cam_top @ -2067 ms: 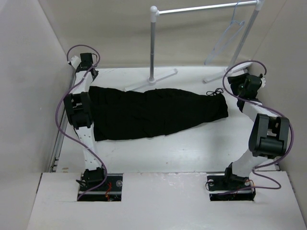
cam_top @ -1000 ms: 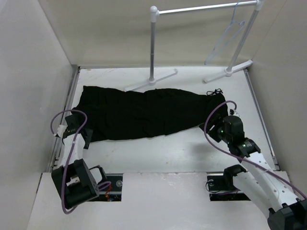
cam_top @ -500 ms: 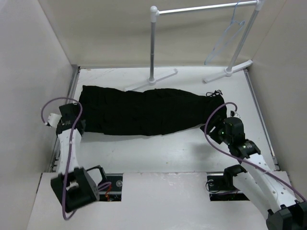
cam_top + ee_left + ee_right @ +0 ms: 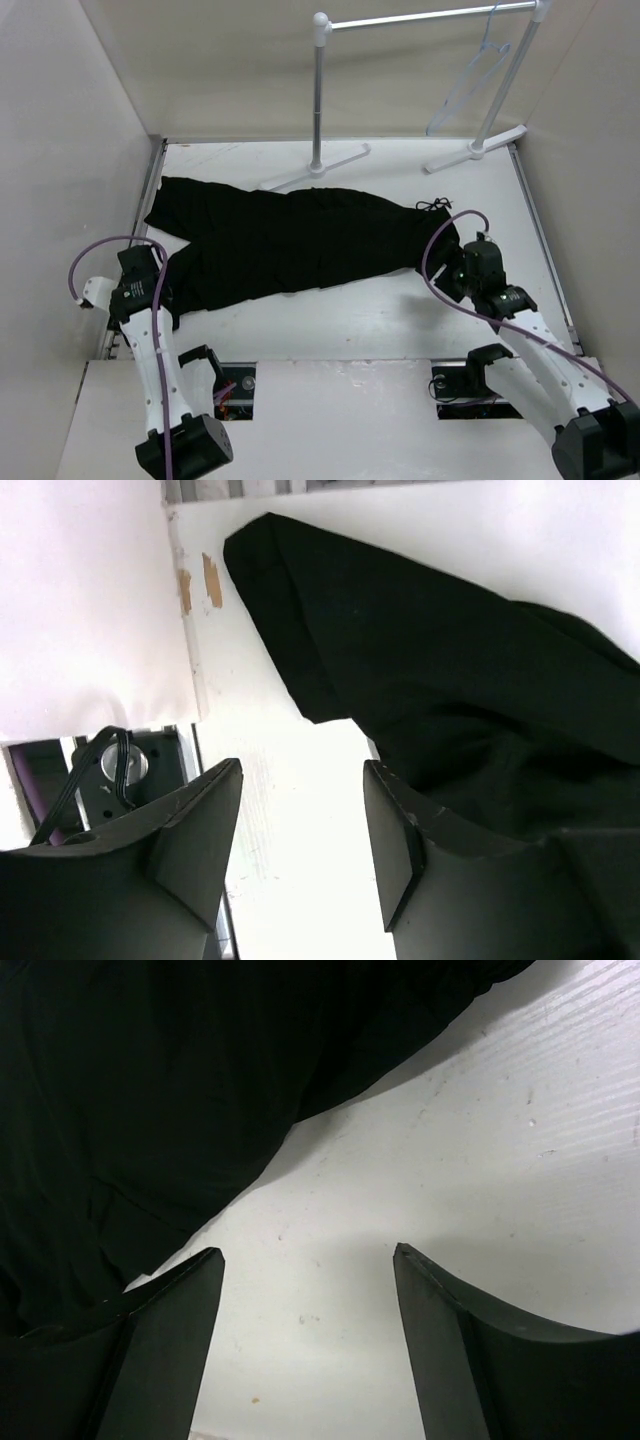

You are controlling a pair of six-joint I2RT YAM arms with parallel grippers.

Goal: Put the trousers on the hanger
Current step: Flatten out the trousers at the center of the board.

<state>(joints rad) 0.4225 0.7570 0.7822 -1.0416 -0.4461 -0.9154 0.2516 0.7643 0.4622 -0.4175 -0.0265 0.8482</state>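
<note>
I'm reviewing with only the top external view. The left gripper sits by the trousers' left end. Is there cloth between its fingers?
Observer: No. The left wrist view shows the left gripper open over bare table, with the trousers off to one side of the gap.
Operator: And the right gripper?
Observer: In the right wrist view the right gripper is open too, with only table between its fingers and the cloth edge just ahead.
Operator: Anything else down there?
Observer: Two small brownish marks on the table edge near the trouser corner.
</note>
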